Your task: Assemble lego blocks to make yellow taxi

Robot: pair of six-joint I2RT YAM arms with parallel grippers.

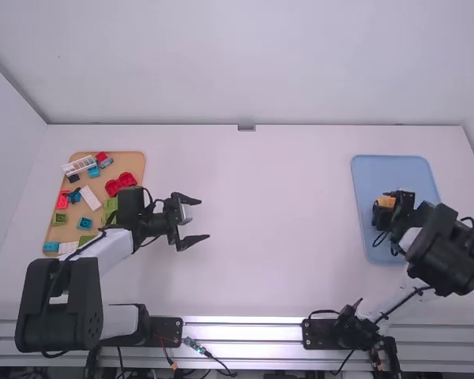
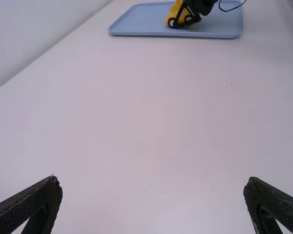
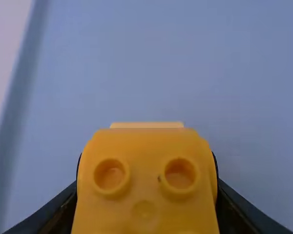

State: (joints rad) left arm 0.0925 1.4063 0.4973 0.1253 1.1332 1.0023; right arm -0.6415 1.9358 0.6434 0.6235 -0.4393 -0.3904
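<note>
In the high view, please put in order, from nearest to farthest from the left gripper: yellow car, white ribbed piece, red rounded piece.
1. Red rounded piece: on the tan board, the side near the left gripper.
2. White ribbed piece: board's far left corner.
3. Yellow car: across the table, over the blue tray.

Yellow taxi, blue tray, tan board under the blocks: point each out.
Yellow taxi (image 3: 145, 183): right wrist view, top, between the studs.
Blue tray (image 2: 136, 33): left wrist view, rim nearest the camera.
Tan board (image 1: 128, 161): high view, bare far part.
</note>
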